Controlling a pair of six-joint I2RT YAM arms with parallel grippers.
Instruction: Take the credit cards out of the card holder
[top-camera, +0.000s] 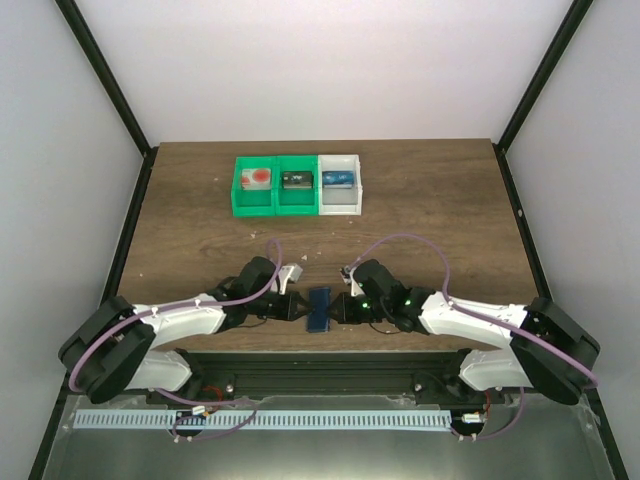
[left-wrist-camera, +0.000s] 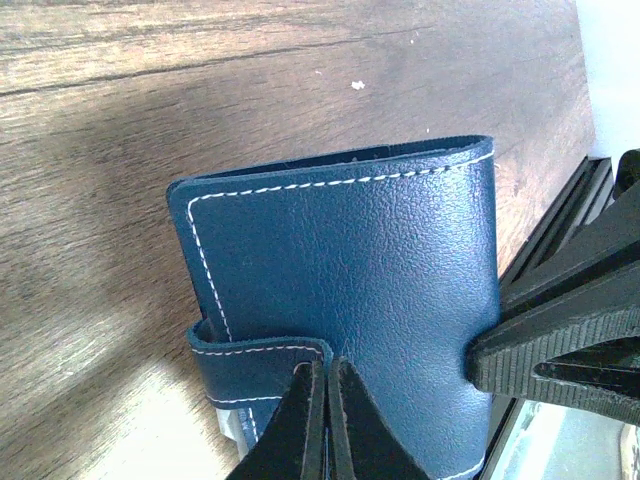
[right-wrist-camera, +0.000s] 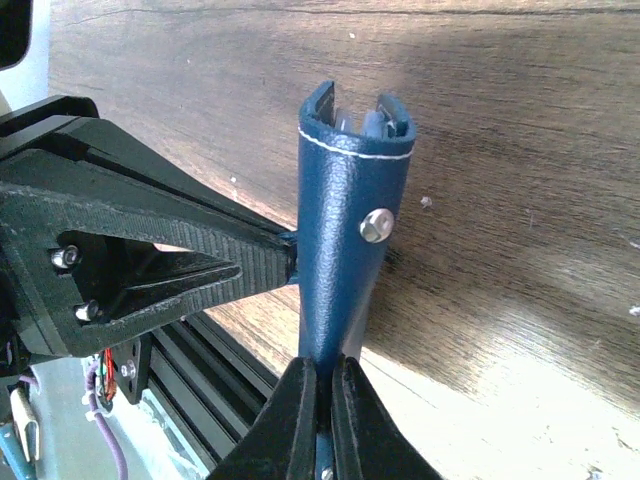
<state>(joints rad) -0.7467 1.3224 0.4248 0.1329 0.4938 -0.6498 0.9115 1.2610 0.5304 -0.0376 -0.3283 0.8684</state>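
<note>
Currently I have both arms folded inward at the near edge of the table (top-camera: 200, 230), with the card holder (top-camera: 319, 309) pinched between them just in front of the bases. From above it shows as a narrow dark blue strip, set on edge. I cannot tell whether its lower edge touches the wood.

On the left wrist camera the left gripper (left-wrist-camera: 328, 365) is drawn in narrow, with only a sliver between its fingertips. They sit at the small side tab (left-wrist-camera: 250, 365), which wraps round the cover's edge. The dark blue pebbled cover with its white stitching fills most of that view. The right arm's ribbed black fingers (left-wrist-camera: 560, 345) press on the cover's right edge.

On the right wrist camera the right gripper (right-wrist-camera: 325, 362) is likewise nearly closed, clamped on the edge of the holder nearest that camera. A silver snap stud (right-wrist-camera: 375, 225) shows on the spine facing the lens. At the far end the two covers stand slightly apart, and lighter blue pocket edges show in the gap. I cannot make out any cards in there.

At the far side of the table a green bin (top-camera: 275, 208) stands touching a white bin (top-camera: 340, 208). A pale credit card (top-camera: 258, 178) with a red mark lies in the green bin's left compartment. A black card-sized item (top-camera: 298, 180) lies in its right compartment, and a blue card-sized item (top-camera: 340, 181) lies in the white bin.
</note>
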